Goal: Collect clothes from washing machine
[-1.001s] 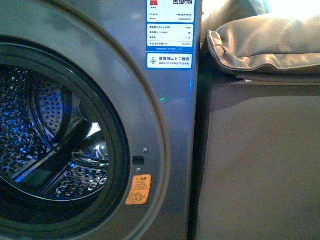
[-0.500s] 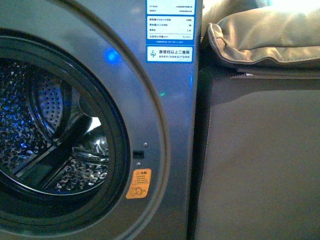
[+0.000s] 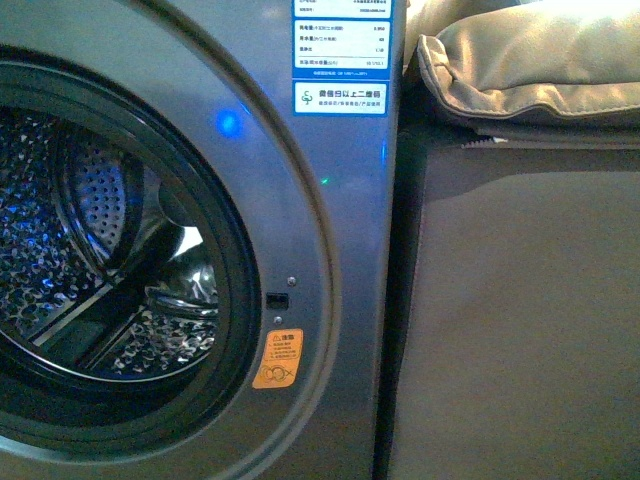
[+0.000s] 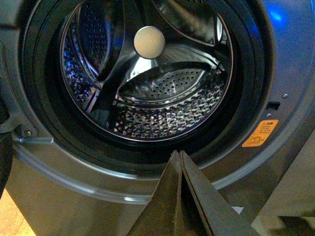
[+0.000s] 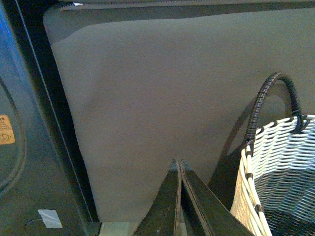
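Left gripper [image 4: 180, 162]: its two dark fingers are lying pressed together into a single point, pinching nothing, and hanging just in front of the lower rim of the porthole in the left wrist view.
Right gripper [image 5: 178, 169]: its fingers are likewise meeting tip to tip with nothing between them, pointing at the side of the sofa [image 5: 162, 98].
Basket [image 5: 275, 182]: a white woven basket with a dark wrapped handle is standing beside the right gripper, close against the sofa's side; the part of its inside that is showing is too dark to read.
Washing machine [image 3: 330, 250]: the grey front-loader is filling the left half of the front view, its side sitting tight against the sofa.
Porthole: the round, dark-rimmed opening [image 4: 147, 142] is standing open to the camera, with no door showing across it.
Orange sticker [image 3: 277, 359]: it is sitting on the front panel just beside the lower right of the rim, under a small dark latch slot.
Blue-white label [image 3: 340, 98]: it is sticking to the top right of the panel.
Drum [image 4: 162, 118]: the perforated steel is glinting with blue light, with a pale round hub at the back.
Clothes: no garment is showing in the visible part of the drum, nor anywhere else in the three views.
Sofa cushion [image 3: 530, 70]: tan padding is resting on top, farthest back.
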Available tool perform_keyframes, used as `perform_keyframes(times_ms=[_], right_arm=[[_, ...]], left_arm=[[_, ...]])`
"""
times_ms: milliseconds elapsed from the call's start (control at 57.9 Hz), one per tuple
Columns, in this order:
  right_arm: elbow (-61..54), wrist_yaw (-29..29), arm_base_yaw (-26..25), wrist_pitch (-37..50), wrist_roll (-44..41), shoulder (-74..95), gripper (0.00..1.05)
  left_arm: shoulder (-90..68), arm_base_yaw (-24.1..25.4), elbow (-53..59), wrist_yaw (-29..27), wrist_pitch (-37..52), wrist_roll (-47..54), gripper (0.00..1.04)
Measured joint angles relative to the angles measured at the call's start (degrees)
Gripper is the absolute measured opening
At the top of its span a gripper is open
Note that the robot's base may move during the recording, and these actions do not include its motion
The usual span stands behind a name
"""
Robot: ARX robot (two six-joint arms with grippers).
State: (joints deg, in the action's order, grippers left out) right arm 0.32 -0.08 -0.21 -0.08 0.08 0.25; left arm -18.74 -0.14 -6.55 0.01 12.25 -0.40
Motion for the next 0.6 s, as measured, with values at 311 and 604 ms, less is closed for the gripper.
perform_keyframes(times_ms=[311, 604], right_arm=[[0.0, 0.0, 0.0, 0.0, 0.0, 0.0, 0.02], [0.0, 0.0, 0.0, 0.0, 0.0, 0.0, 0.02]], left_arm=[[5.3, 0.0, 3.2, 0.0, -2.1, 0.0, 0.04], [13.6, 0.0, 5.3, 0.0, -9.7, 0.0, 0.04]])
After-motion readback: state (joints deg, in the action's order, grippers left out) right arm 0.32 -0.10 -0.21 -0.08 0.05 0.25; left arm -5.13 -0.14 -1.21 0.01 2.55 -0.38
